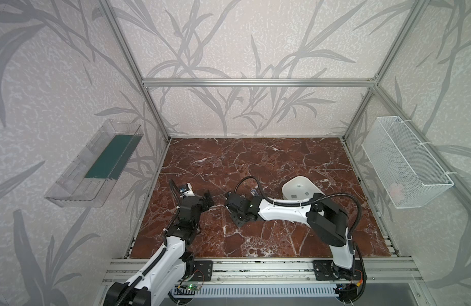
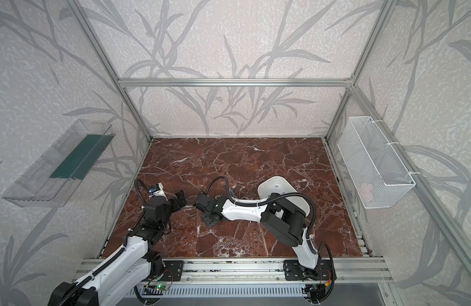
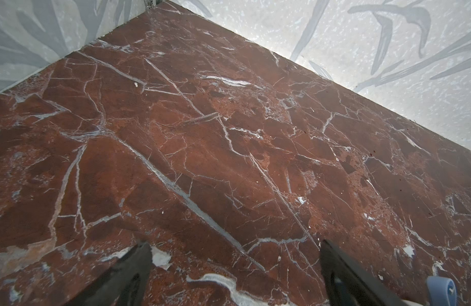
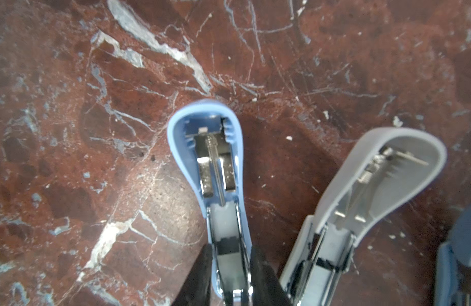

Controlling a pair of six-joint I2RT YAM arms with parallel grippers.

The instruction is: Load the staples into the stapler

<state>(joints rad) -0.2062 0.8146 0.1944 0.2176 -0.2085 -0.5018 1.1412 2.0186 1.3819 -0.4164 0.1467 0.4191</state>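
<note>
Three staplers are being carried by the red marble counter (image 4: pixel 70 159). A blue stapler (image 4: pixel 206 159) is being flanked along its magazine by the right end effector (image 4: pixel 230 249); whether it is being pinched cannot be told. Its long axis is being presented in line with the jaws, the flipped-open lid pointing away from them. The grey stapler (image 4: pixel 375 190) is lying just beside it, angled outward. A few staples (image 1: pixel 294 196) are being held in a white dish (image 1: pixel 284 189) behind the right arm. The left end effector (image 3: pixel 235 242) is being held wide open above the counter.
</note>
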